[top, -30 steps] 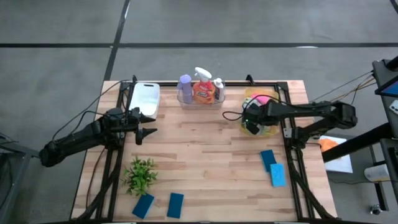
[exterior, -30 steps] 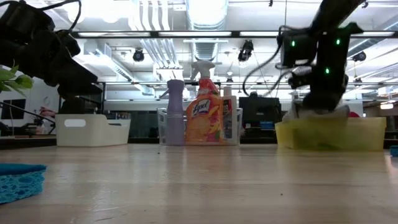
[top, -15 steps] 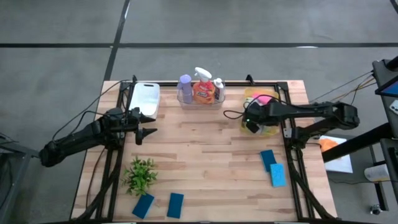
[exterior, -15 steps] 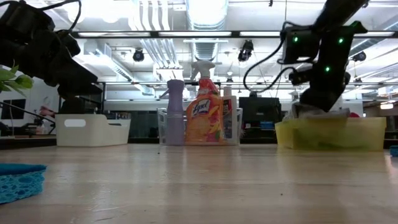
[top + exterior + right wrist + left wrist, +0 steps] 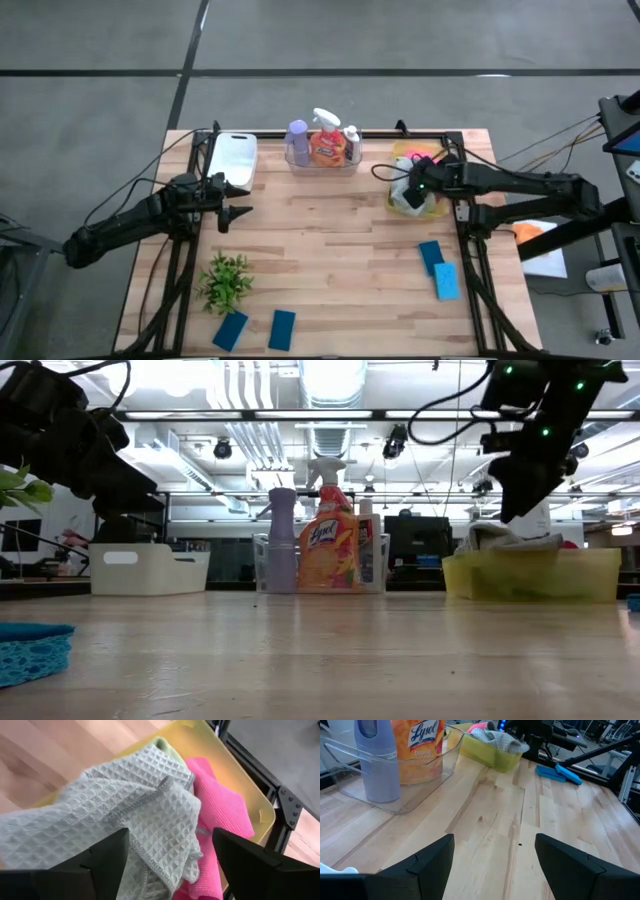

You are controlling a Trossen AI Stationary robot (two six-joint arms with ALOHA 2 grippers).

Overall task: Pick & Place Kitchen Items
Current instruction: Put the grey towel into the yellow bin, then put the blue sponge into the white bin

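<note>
My right gripper stands open above the yellow tray at the table's far right, clear of the cloths. In the tray a grey waffle cloth lies heaped on a pink cloth, with a green cloth's edge showing behind it. The purple bottle, orange spray bottle and small white bottle stand in a clear tray at the far middle. Blue sponges lie at the right and near left. My left gripper hovers open by the white tray.
A small green plant sits near the left front, with another blue sponge beside the near-left one. Black frame rails run along the table's left, right and far sides. Bare wood lies in the table's middle.
My right gripper has let go of the grey cloth and risen out of the yellow tray. The cloth stays heaped in the tray.
</note>
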